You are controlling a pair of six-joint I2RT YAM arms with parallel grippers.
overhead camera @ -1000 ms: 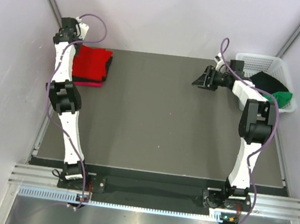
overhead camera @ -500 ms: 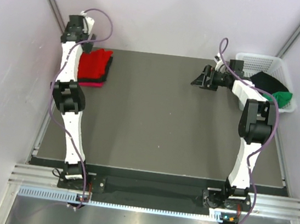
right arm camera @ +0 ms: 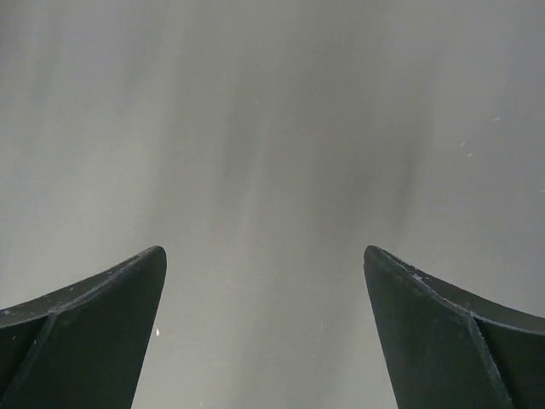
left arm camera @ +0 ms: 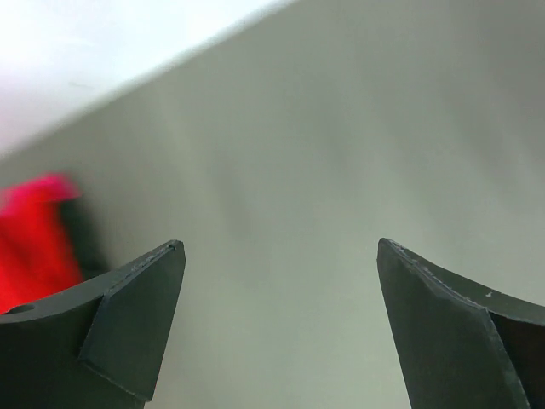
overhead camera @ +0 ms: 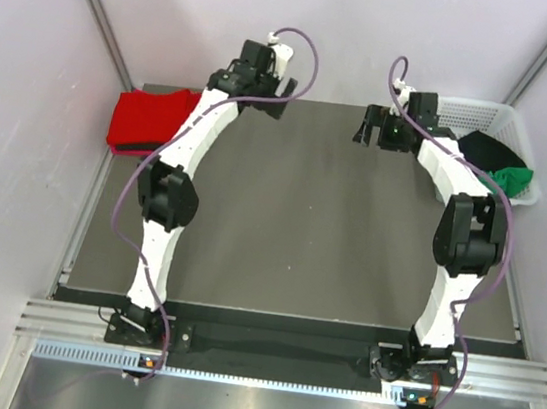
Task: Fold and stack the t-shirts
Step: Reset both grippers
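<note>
A folded bright red t-shirt [overhead camera: 148, 120] lies on a stack at the table's far left, with a thin pinkish red edge under it. It shows blurred at the left of the left wrist view as a red t-shirt [left arm camera: 34, 239]. My left gripper [overhead camera: 277, 99] hangs open over the back middle of the table, well right of the stack and holding nothing [left arm camera: 281, 247]. My right gripper [overhead camera: 369, 131] is open and empty too [right arm camera: 264, 251], over bare table left of the basket. A black t-shirt [overhead camera: 487, 150] and a green t-shirt [overhead camera: 514, 179] lie crumpled in the basket.
The white lattice basket [overhead camera: 477, 112] stands at the back right corner. The dark table mat [overhead camera: 291, 227] stretches between the arms. White walls close in on the left, right and back. A metal rail [overhead camera: 274, 351] carries both arm bases at the near edge.
My left gripper opened, moved away from the red stack and swung right to the back middle. The stack now shows in large part. My right gripper opened wider and shifted slightly up.
</note>
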